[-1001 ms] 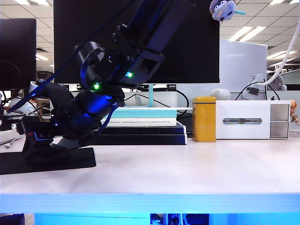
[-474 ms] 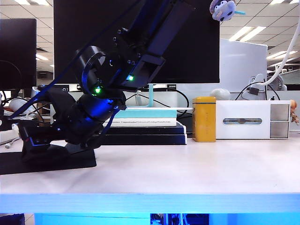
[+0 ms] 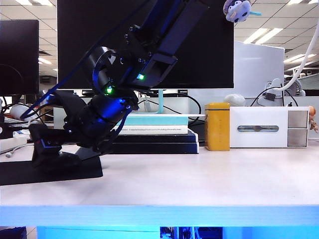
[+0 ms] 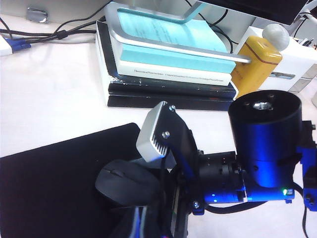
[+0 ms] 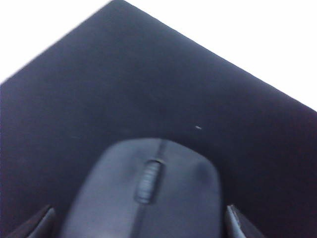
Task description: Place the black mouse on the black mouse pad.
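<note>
**Mouse set down on the pad, jaws released**

An office desk (image 3: 209, 179) carried a monitor, stacked books (image 4: 168, 44) and a yellow tin (image 3: 217, 126). The black mouse (image 5: 148, 198) lay on the black mouse pad (image 5: 124, 89), inside its edges. The right gripper (image 5: 138, 223) straddled it, jaws spread wide with gaps on both sides. The placing looked done; next, that arm needed a clean lift away without nudging the mouse. The left gripper was only partly in view.

White table (image 3: 199, 179): black mouse pad (image 3: 50, 172) flat at left edge; stack of books (image 3: 154, 134) at back centre; yellow tin (image 3: 217, 127) beside stack; white box (image 3: 269, 127) next to tin.
</note>
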Action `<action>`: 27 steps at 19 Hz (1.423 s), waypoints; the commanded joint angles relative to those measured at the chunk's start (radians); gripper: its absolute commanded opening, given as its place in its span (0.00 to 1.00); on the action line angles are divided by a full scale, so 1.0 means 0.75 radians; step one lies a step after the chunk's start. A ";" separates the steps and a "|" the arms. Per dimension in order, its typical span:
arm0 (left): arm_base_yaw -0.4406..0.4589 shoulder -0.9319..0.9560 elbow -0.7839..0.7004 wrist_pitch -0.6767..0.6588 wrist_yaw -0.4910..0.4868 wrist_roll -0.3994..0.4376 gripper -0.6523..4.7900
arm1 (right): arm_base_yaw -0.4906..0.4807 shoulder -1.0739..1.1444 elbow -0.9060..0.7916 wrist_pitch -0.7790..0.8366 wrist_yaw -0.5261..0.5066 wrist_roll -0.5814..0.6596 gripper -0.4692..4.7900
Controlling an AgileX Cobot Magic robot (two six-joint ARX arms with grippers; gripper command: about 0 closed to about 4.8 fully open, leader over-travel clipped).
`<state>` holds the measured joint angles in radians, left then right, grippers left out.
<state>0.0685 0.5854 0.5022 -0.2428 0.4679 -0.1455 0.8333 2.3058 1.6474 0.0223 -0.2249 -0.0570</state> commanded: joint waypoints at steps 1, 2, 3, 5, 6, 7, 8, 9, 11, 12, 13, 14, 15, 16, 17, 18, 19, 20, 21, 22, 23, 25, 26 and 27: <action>0.001 -0.002 0.007 0.027 0.007 0.017 0.17 | 0.011 -0.032 0.005 0.015 -0.021 0.002 1.00; 0.001 -0.002 0.007 0.027 0.007 0.020 0.17 | 0.011 -0.033 0.005 0.015 -0.024 0.002 1.00; 0.001 -0.002 0.007 0.027 0.007 0.020 0.17 | 0.011 -0.033 0.004 0.015 -0.023 0.002 1.00; 0.001 -0.002 0.007 0.027 0.007 0.019 0.17 | 0.011 -0.036 0.005 0.016 -0.029 0.001 1.00; 0.001 -0.002 0.007 0.027 0.007 0.020 0.17 | 0.010 -0.046 0.005 0.030 -0.028 0.000 1.00; 0.001 -0.002 0.007 0.027 0.008 0.019 0.17 | 0.007 -0.057 0.005 0.039 -0.028 0.001 1.00; 0.001 -0.002 0.007 0.027 0.008 0.020 0.17 | 0.007 -0.071 0.005 0.037 -0.026 -0.003 1.00; 0.001 -0.002 0.007 0.027 0.008 0.020 0.17 | 0.007 -0.085 0.005 0.038 -0.027 -0.009 1.00; 0.001 -0.002 0.007 0.027 0.007 0.021 0.17 | 0.007 -0.112 0.005 0.038 -0.028 -0.010 1.00; 0.001 -0.002 0.007 0.027 0.007 0.021 0.17 | 0.007 -0.131 0.005 0.023 -0.027 -0.010 1.00; 0.001 -0.002 0.007 0.027 0.005 0.022 0.17 | 0.007 -0.153 0.005 0.007 -0.027 -0.012 1.00; 0.001 0.005 0.007 0.033 0.005 0.024 0.17 | 0.005 -0.204 0.005 -0.050 -0.022 -0.030 1.00; 0.001 0.005 0.007 0.042 0.004 0.025 0.17 | 0.002 -0.241 0.005 -0.103 -0.022 -0.035 1.00; 0.001 0.005 0.007 0.062 0.003 0.025 0.17 | 0.000 -0.279 0.004 -0.146 -0.017 -0.040 1.00; 0.001 0.005 0.007 0.084 -0.012 0.024 0.17 | -0.004 -0.315 0.004 -0.181 0.001 -0.055 1.00; 0.001 0.005 0.007 0.115 -0.039 0.024 0.17 | -0.015 -0.352 0.004 -0.217 0.018 -0.079 1.00; 0.001 0.005 0.007 0.170 -0.076 0.024 0.17 | -0.029 -0.400 0.003 -0.282 0.060 -0.120 1.00; 0.001 0.005 0.007 0.219 -0.120 0.024 0.17 | -0.050 -0.439 0.003 -0.348 0.075 -0.145 1.00; 0.001 0.005 0.007 0.263 -0.144 0.024 0.17 | -0.079 -0.473 0.002 -0.401 0.079 -0.152 1.00; 0.001 0.005 0.007 0.302 -0.158 0.025 0.17 | -0.097 -0.495 0.001 -0.437 0.088 -0.165 1.00; 0.001 0.006 0.007 0.345 -0.181 0.025 0.17 | -0.130 -0.534 0.001 -0.490 0.094 -0.175 1.00; 0.001 0.028 0.007 0.394 -0.180 0.024 0.17 | -0.186 -0.591 0.001 -0.554 0.094 -0.180 1.00; 0.001 0.048 0.007 0.404 -0.180 0.024 0.17 | -0.216 -0.622 0.001 -0.586 0.095 -0.182 1.00; 0.001 0.066 0.007 0.407 -0.180 0.023 0.17 | -0.238 -0.647 0.001 -0.614 0.094 -0.182 1.00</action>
<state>0.0685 0.6247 0.5022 0.0444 0.3359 -0.1295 0.6670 1.8435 1.6451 -0.4168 -0.1535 -0.1894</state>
